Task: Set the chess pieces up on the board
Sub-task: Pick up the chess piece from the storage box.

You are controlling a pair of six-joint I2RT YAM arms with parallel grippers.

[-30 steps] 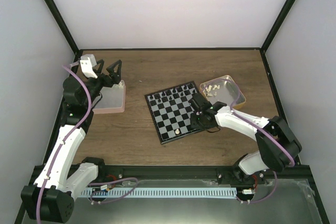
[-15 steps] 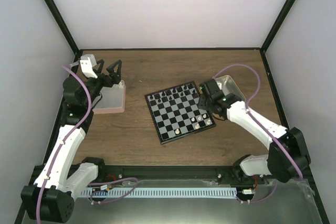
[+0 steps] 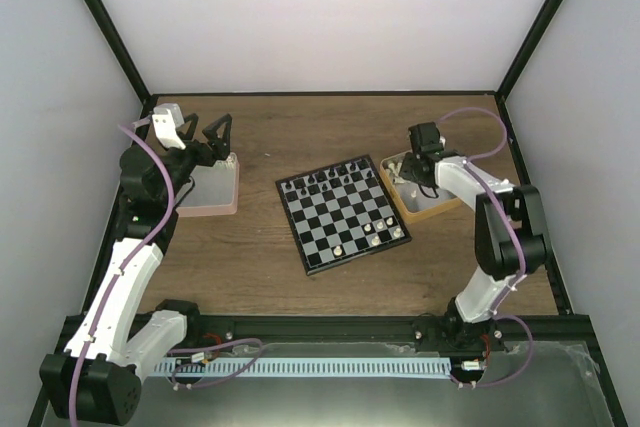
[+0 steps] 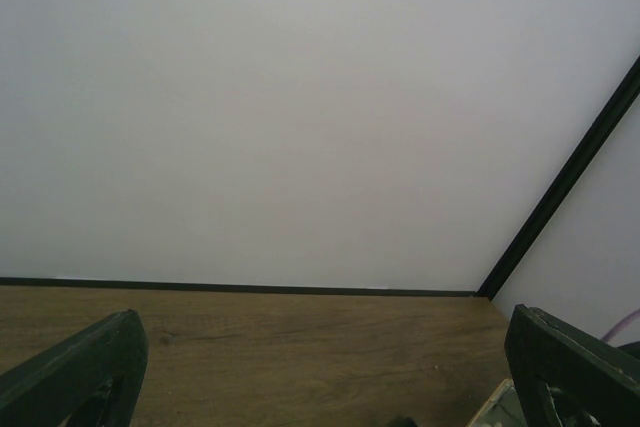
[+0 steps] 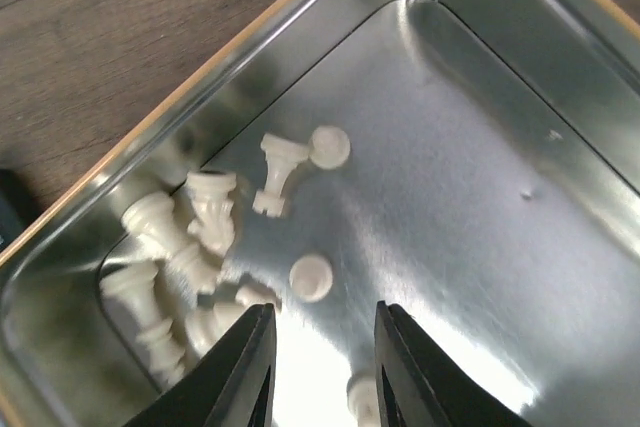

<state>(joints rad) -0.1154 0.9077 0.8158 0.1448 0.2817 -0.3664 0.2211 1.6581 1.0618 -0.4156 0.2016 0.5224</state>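
Now, right gripper (image 5: pixel 322 339): slightly parted, empty, above shiny orange-rimmed metal tray (image 5: pixel 480 137).
left gripper (image 4: pixel 325 372): wide apart.
risk: cream-white plastic chessmen (image 5: pixel 195 232) crowd tray's corner; jaws could pinch two.

i get soft, even overhead light in the top view. the plain white wall (image 3: pixel 330 17) beyond the shiny silver metal tray with an orange-tan rim (image 3: pixel 428 209) is washed out almost to pure white. the brown wooden table (image 3: pixel 270 137) left of the tray shows only faint shadows. up close, the tray's floor (image 5: pixel 480 197) throws a hard white glare patch between the soft-edged fingers of the right gripper (image 5: pixel 322 315). the cream-white plastic chessmen (image 5: pixel 200 237) in its left corner look slightly blurred, with mirrored doubles. the left gripper (image 4: pixel 325 347) view is flat and grey, its dark fingers out of focus.
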